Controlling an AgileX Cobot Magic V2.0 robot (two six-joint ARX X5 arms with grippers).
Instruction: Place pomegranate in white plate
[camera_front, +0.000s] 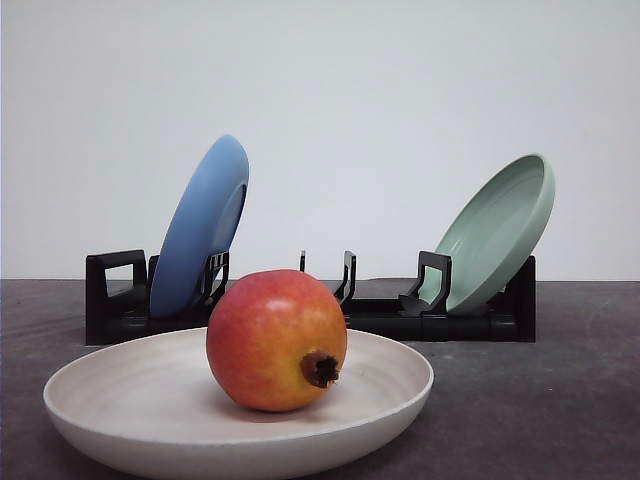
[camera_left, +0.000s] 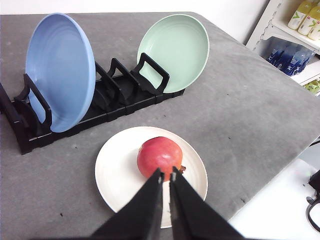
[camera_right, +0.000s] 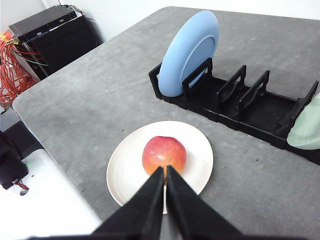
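Hovering with its fingers pressed together, the left gripper (camera_left: 166, 172) hung high and well short of the pomegranate (camera_left: 159, 156), which sat in the white plate (camera_left: 116, 172), while the right gripper (camera_right: 164, 170), likewise closed on nothing, hung high and short of the same fruit.

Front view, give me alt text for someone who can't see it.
A red-and-yellow pomegranate sits in a wide white plate on a dark grey table. Behind it, a black dish rack holds a blue plate at the left and a pale green plate at the right, both tilted.
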